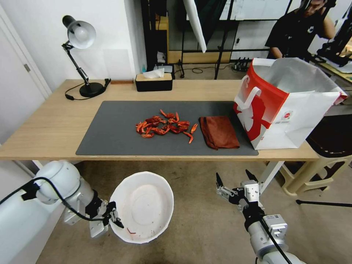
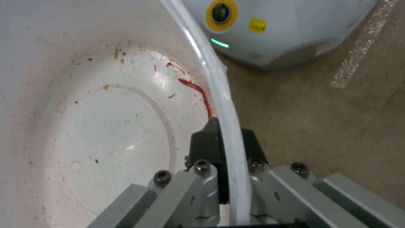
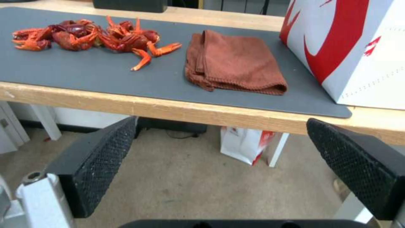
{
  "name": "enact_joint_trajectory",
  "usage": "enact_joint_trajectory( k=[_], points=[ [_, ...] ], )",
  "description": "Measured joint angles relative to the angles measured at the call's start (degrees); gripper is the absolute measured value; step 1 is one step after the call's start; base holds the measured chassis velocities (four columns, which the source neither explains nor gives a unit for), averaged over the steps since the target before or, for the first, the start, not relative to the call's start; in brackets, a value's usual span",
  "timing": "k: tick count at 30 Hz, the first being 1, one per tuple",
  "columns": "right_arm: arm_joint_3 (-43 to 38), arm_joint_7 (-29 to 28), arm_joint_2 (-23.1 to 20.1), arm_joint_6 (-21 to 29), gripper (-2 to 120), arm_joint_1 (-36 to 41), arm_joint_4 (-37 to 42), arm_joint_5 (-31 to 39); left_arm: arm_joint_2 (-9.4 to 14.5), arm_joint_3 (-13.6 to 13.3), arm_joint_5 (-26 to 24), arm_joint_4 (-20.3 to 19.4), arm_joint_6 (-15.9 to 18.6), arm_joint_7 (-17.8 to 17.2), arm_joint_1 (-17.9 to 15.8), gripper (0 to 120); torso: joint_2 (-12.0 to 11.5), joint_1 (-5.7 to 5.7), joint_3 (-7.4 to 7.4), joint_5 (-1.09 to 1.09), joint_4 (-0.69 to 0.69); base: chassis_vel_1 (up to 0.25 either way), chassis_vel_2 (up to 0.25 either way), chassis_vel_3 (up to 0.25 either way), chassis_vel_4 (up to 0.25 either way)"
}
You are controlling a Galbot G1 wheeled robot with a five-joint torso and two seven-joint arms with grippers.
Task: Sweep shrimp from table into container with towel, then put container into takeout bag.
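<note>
Taking the dark grey mat point(image 1: 117, 128) on the counter point(image 1: 47, 124) as the landmark: the shrimp point(image 1: 165, 126) lie in a loose pile near the mat's middle, curled, glossy red-orange pieces with thin legs and claws sticking out, a few strays trailing toward the towel point(image 1: 219, 132). The towel rests folded on the mat's right part, just beside the pile, a soft rust-brown cloth with a fine nap and a stitched hem. The takeout bag point(image 1: 293, 117) stands upright at the mat's right end, its base overlapping the mat's corner, mouth open, with stiff papery red-and-white sides, a white loop handle and pale lining. Below and in front of the mat's near edge, off the counter, the left hand point(image 2: 226, 148) is clamped on the rim of the container point(image 1: 146, 205), one black pad inside the wall and one outside; the container is a round, smooth white bowl, tilted, with faint reddish smears inside. It looks light and rigid, but the slick thin rim held at a single spot could pivot or slip once loaded, so a level carry seems wise. The right hand point(image 1: 236, 180) hovers below the mat's near right edge, jaws spread wide and holding nothing, its pads point(image 3: 99, 161) black with a knurled rubbery texture. The towel should be limp and light; pinching the thick folded edge nearest the hand would probably keep it bunched enough to push the shrimp, which look hard-shelled, light and liable to roll or snag.
</note>
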State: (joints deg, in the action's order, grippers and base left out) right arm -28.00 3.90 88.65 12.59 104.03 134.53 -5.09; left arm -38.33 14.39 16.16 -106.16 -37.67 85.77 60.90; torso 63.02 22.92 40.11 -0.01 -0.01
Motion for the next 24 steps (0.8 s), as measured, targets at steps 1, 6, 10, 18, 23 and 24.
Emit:
enact_joint_trajectory(
  k=[1,6,10,18,23,24],
  points=[
    [0.06,0.0,0.11,-0.03,100,0.13,0.12,-0.12,-0.35,-0.28,0.31,1.01,0.02,-0.28,-0.46,0,0.0,0.0,0.0,0.0,0.0,0.0,0.0,0.0,0.0],
    [0.43,0.03,0.42,-0.1,100,0.59,0.98,-0.76,-1.81,-3.46,2.11,4.97,1.42,-1.4,-4.0,0,0.0,0.0,0.0,0.01,0.02,0.0,0.0,0.0,0.0],
    [0.59,0.04,0.6,-0.09,100,0.53,1.36,-0.88,-3.0,-6.41,3.53,5.74,2.05,-1.58,-6.81,0,0.0,0.0,0.0,0.01,0.01,0.0,0.0,0.0,0.0],
    [0.93,0.13,0.81,-0.06,100,0.42,1.47,-1.37,-4.04,-13.4,3.85,7.74,3.97,-2.3,-13.32,0,0.0,0.0,0.0,0.02,0.01,0.0,0.0,0.0,0.0],
    [0.91,0.17,0.85,-0.06,100,0.39,1.47,-1.46,-5.53,-17.01,3.85,10.37,4.88,-2.17,-18.04,0,0.0,0.0,0.0,0.01,0.01,0.0,0.0,0.0,0.0],
    [0.91,0.17,0.85,-0.06,100,0.39,1.47,-1.46,-5.53,-17.01,3.85,10.37,4.88,-2.17,-18.04,0,0.0,0.0,0.0,0.01,0.01,0.0,0.0,0.0,0.0]
  ],
)
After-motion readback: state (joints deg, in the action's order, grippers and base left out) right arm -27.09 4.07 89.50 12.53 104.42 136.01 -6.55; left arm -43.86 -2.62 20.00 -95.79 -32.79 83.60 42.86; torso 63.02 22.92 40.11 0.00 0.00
